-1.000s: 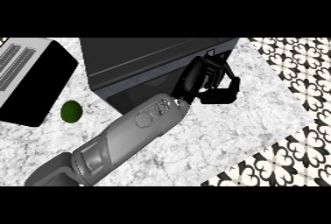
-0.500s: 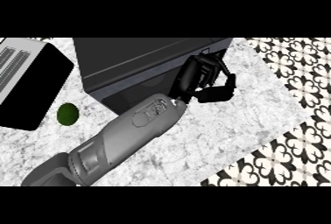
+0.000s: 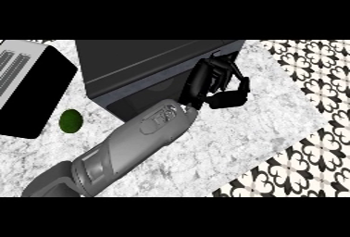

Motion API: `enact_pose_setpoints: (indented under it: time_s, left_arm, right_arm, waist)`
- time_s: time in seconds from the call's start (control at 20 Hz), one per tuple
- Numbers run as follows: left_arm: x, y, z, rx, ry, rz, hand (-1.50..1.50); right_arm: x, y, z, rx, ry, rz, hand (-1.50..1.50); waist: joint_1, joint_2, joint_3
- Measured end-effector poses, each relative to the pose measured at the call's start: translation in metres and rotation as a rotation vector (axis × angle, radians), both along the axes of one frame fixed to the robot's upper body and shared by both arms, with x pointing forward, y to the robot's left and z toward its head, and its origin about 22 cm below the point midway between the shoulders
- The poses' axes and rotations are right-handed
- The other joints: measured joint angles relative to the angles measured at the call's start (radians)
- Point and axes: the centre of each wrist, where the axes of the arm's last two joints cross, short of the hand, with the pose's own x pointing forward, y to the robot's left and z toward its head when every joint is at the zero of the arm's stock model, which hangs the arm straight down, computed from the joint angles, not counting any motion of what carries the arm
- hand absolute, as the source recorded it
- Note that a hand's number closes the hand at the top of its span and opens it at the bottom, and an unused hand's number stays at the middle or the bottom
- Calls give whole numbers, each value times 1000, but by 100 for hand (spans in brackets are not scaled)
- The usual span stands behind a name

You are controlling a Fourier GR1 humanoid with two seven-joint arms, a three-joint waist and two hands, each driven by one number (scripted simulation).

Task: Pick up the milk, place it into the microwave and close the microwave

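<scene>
Robot hand (image 3: 206,83), fingers curled together on nothing I can see, at the microwave's (image 3: 137,65) 4 o'clock corner. Milk unseen, perhaps inside. Risk: my push glances off the corner, leaving the microwave ajar.

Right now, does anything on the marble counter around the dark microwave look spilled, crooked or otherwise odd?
Nothing looks spilled or broken. Two small things: no milk shows anywhere, and a round green fruit lies loose on the white marble counter, between the dark grey microwave and a flat black appliance at the left.
</scene>
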Motion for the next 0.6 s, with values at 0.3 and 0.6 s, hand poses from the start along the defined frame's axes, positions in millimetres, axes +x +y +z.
enact_pose_setpoints:
  time_s: [0.3,0.6]
  left_arm:
    - [0,1,0,-6,-11,15,150]
    - [0,1,0,-8,-14,23,150]
  right_arm:
    - [2,-3,7,2,-5,9,-150]
    - [5,-5,13,10,-9,21,-150]
  waist:
    - [-6,2,1]
    - [-9,2,1]
